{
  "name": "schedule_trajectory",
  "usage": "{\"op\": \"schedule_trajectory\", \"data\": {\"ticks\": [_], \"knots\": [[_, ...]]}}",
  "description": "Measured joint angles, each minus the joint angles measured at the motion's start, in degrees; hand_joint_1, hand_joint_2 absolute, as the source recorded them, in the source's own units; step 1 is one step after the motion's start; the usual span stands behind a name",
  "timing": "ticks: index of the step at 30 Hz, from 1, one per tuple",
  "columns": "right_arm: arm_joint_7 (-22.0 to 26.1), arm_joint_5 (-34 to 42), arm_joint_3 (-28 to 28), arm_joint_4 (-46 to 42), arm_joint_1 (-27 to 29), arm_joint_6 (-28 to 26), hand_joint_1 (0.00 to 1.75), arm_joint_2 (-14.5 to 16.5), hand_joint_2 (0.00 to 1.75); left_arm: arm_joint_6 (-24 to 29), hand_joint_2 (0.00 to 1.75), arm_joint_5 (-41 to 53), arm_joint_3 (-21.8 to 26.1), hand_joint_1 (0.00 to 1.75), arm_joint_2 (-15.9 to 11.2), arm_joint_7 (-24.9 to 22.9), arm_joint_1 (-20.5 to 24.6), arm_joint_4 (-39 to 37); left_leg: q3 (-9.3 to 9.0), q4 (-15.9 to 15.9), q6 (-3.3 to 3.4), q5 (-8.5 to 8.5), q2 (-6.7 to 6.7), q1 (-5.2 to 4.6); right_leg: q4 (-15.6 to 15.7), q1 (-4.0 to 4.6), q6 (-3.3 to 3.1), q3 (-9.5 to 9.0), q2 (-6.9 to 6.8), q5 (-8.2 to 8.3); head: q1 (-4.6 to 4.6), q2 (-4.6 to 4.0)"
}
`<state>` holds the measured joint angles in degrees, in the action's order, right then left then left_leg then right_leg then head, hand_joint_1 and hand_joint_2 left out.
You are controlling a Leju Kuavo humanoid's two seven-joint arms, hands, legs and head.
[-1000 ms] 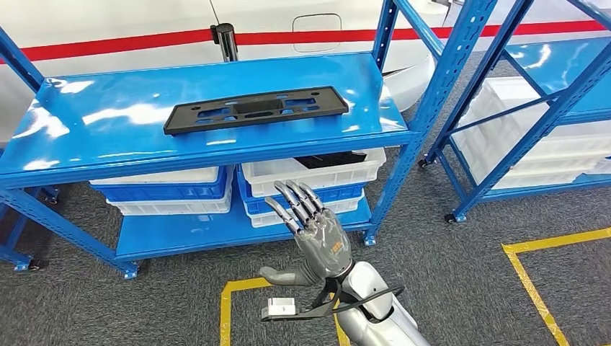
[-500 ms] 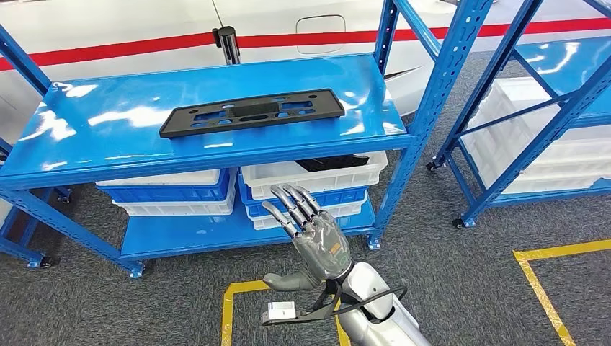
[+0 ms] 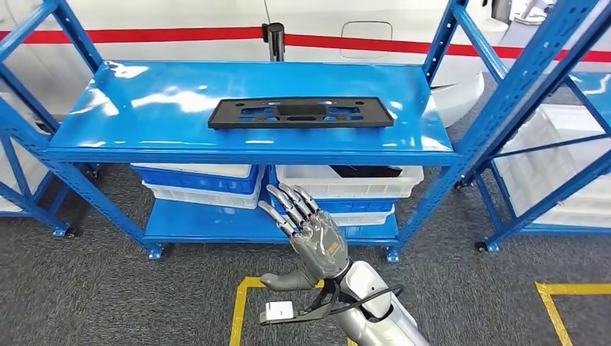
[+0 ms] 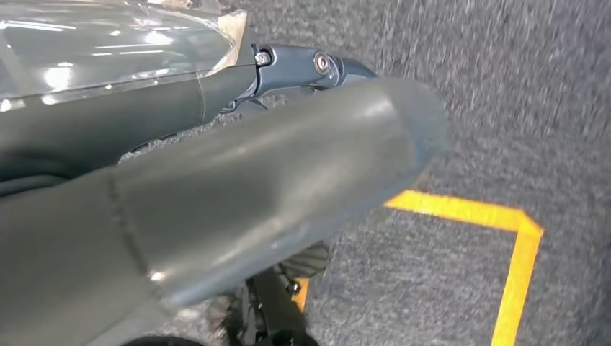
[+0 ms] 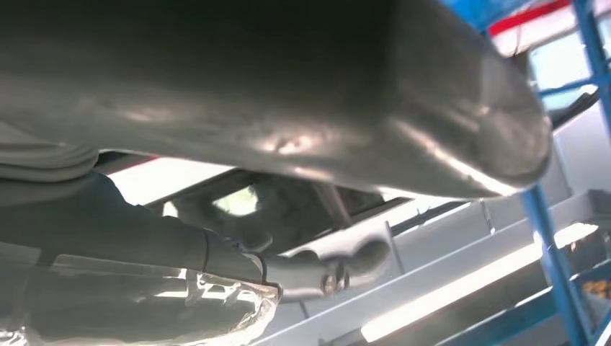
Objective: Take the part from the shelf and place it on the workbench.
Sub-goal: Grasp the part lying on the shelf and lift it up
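While part (image 3: 301, 112) lies mid-shelf (image 3: 101, 137) (edges free), right hand (image 3: 311, 235) below

Bright, even overhead light in the head view; white glare streaks across the glossy blue shelf top (image 3: 144, 108), soft shadow beneath it on the grey carpet (image 3: 108, 288). Sharp centre, uprights bowed toward the edges. Left wrist view motion-blurred, carpet smeared. Right wrist view dim and backlit, close robot hand (image 5: 274, 94) out of focus.
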<state>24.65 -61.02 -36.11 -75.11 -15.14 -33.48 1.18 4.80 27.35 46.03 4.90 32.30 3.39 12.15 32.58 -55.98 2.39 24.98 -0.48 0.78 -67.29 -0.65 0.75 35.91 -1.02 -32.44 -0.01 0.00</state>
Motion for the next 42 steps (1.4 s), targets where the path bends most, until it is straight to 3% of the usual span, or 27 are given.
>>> {"op": "schedule_trajectory", "data": {"ticks": [2,3,5,7,9,11,13,15,17,18,19,21,23,26,28,31,33,34,35,36,38,40,42], "knots": [[0.0,0.0,0.0,0.1,0.2,0.2,0.0,-0.2,0.0,0.0,0.0,0.1,0.0,0.0,0.0,0.0,0.0,0.0,0.08,0.0,0.06,0.0,-1.43,-0.07,-6.0,-0.06,0.06,3.19,0.66,-1.87,0.15,0.0],[0.0,0.0,0.0,0.1,0.3,0.2,0.0,-0.3,0.0,0.0,0.0,0.1,0.1,0.0,0.0,0.0,-0.1,0.0,0.07,-0.1,0.05,0.01,-2.16,-0.1,-6.0,-0.06,0.45,3.35,0.78,-1.41,0.15,0.0],[0.0,0.0,0.0,0.1,0.2,0.4,0.0,-0.4,0.0,0.0,0.0,0.1,0.1,0.0,0.1,0.0,-0.2,0.0,0.02,-0.2,-0.06,0.07,-3.67,-0.11,0.9,-0.11,1.42,0.31,1.72,1.88,0.16,0.0],[0.0,0.0,0.0,0.1,0.2,0.5,0.0,-0.4,0.87,0.0,0.0,0.2,0.1,0.0,0.1,0.0,-0.1,0.0,0.17,-0.6,-0.46,0.28,-5.01,-0.28,8.2,-0.2,1.53,-2.98,3.55,4.79,0.18,0.0],[0.0,0.0,0.0,0.1,0.2,0.6,0.0,-0.4,1.75,0.0,0.0,0.2,0.1,0.0,0.2,0.0,-0.3,0.0,0.47,-0.8,-1.1,0.36,-5.91,-0.32,10.2,-0.1,0.83,-3.91,4.1,5.52,0.14,0.0],[0.1,0.0,0.0,0.1,0.0,0.6,0.0,-0.3,1.75,-0.1,0.0,0.3,0.1,0.0,0.2,0.0,-0.5,0.0,0.75,-0.8,-1.79,0.44,-6.0,-0.08,10.4,-0.28,0.05,-4.17,3.15,5.76,0.11,0.0],[0.1,0.0,0.0,0.1,-0.1,0.6,0.0,-0.1,1.75,-0.2,0.0,0.5,0.1,0.0,0.1,0.0,-0.4,0.0,1.92,-3.4,-2.48,2.09,-3.35,-0.04,10.7,-0.62,-0.81,-4.44,2.05,5.88,-0.25,0.0],[0.1,-0.1,0.0,0.1,-0.1,0.6,0.0,-0.1,1.75,-0.2,0.0,0.7,0.1,0.0,0.1,0.0,-0.2,-0.1,5.25,-10.1,-3.11,5.71,-0.42,0.02,10.8,-0.53,-1.43,-4.59,0.77,5.71,-0.64,0.0],[0.1,-0.1,0.0,0.1,0.0,0.6,0.0,-0.2,1.75,-0.2,0.0,0.8,0.1,0.0,0.1,0.0,-0.2,-0.1,8.84,-16.8,-3.54,8.09,0.21,0.27,10.8,-0.4,-1.65,-4.63,-0.59,5.56,-0.66,0.0],[0.1,-0.1,0.0,0.1,0.0,0.6,0.0,-0.2,1.75,-0.2,0.0,0.9,0.1,0.0,0.1,0.0,-0.3,-0.1,9.39,-17.5,-3.66,7.73,0.33,0.38,10.8,-0.38,-1.66,-4.67,-1.24,5.48,-0.69,0.0],[0.1,-0.1,0.0,0.1,0.0,0.6,0.0,-0.2,1.75,-0.2,0.0,0.9,0.1,0.0,0.1,0.0,-0.4,-0.1,8.64,-15.9,-3.7,6.28,0.58,0.48,10.8,-0.38,-1.64,-4.76,-1.85,5.39,-0.69,0.0],[0.1,-0.1,0.0,0.1,0.0,0.6,0.0,-0.2,0.87,-0.2,0.0,0.9,0.1,0.0,0.0,0.0,-0.3,-0.1,4.46,-7.8,-3.55,2.41,2.3,0.5,10.7,-0.29,-1.34,-5.12,-2.86,5.09,-0.73,0.0],[0.0,0.0,0.0,0.1,-0.1,0.8,0.0,-0.2,0.0,-0.2,0.0,0.9,0.1,0.0,0.0,0.0,-0.2,0.0,1.34,-2.0,-2.95,0.5,3.58,0.23,10.7,0.15,-0.77,-5.34,-3.6,4.72,-0.6,0.0],[-0.8,1.6,0.0,0.1,-0.2,2.4,0.0,0.0,0.0,-0.3,0.0,1.0,0.1,0.0,0.0,-0.3,-0.2,-0.1,0.99,-1.1,-1.76,0.36,2.82,-0.1,10.8,0.44,0.18,-5.62,-4.27,4.43,-0.31,0.0],[-1.2,2.5,0.0,0.1,-0.4,3.4,0.0,0.2,0.0,-0.3,0.0,1.0,0.2,0.0,0.0,-0.5,-0.2,-0.1,0.77,-0.6,-0.92,0.0,2.3,0.07,8.8,0.26,0.44,-4.79,-2.7,3.25,-0.25,0.0],[-1.5,3.0,0.1,0.2,-0.3,3.7,0.0,0.0,0.0,-0.3,0.0,1.0,0.2,0.0,0.0,-0.5,0.1,-0.1,0.67,-0.4,-0.22,-0.22,1.35,0.13,-1.7,0.07,-0.27,0.34,0.26,-1.18,0.08,0.0],[-1.9,3.3,0.2,0.4,-0.1,3.6,0.0,-0.1,0.87,-0.4,0.0,1.0,0.2,0.0,0.0,-0.5,0.2,-0.1,0.69,-0.4,-0.22,-0.19,0.5,0.05,-6.3,0.07,-0.1,3.03,0.55,-2.24,0.16,0.0],[-2.1,3.4,0.3,0.4,0.0,3.3,0.0,-0.2,1.31,-0.5,0.0,1.0,0.2,0.0,0.0,-0.5,0.2,-0.1,0.64,-0.5,-0.25,-0.17,0.12,0.02,-5.4,0.07,0.3,2.88,0.58,-1.41,0.17,0.0],[-2.4,3.4,0.5,0.5,0.0,2.8,0.0,-0.2,1.75,-0.6,0.0,1.0,0.2,0.0,0.0,-0.5,0.2,-0.1,0.55,-0.5,-0.32,-0.12,-0.25,0.02,-2.3,0.06,0.77,1.64,0.6,0.19,0.18,0.0],[-2.9,3.2,0.7,0.5,0.0,2.0,0.0,-0.2,1.75,-0.7,0.0,1.0,0.2,0.0,0.0,-0.5,0.1,-0.1,0.48,-0.5,-0.43,-0.06,-0.55,0.01,2.0,0.03,1.15,-0.18,0.64,2.03,0.23,0.0],[-4.7,1.5,1.4,0.5,0.1,-0.6,0.0,0.0,1.75,-0.8,0.0,1.3,0.2,0.0,0.1,-0.5,0.1,-0.1,0.41,-0.8,-0.93,0.28,-1.02,-0.28,8.6,0.01,1.05,-3.08,0.76,4.85,0.31,0.0],[-7.9,-2.5,2.3,0.5,0.3,-3.5,0.0,0.4,1.75,-0.8,0.0,1.7,0.2,0.0,0.1,-0.6,0.0,-0.1,0.49,-1.2,-0.52,0.65,-1.14,-0.53,10.2,-0.14,0.45,-3.76,0.83,5.66,0.31,0.0],[-11.5,-8.4,3.9,0.4,0.6,-5.4,0.0,1.0,1.75,-0.8,0.0,2.3,0.2,0.0,0.1,-0.7,-0.2,-0.1,0.45,-1.2,0.38,0.68,-1.03,-0.41,10.2,-0.19,0.28,-3.84,0.91,5.79,0.26,0.0]]}}
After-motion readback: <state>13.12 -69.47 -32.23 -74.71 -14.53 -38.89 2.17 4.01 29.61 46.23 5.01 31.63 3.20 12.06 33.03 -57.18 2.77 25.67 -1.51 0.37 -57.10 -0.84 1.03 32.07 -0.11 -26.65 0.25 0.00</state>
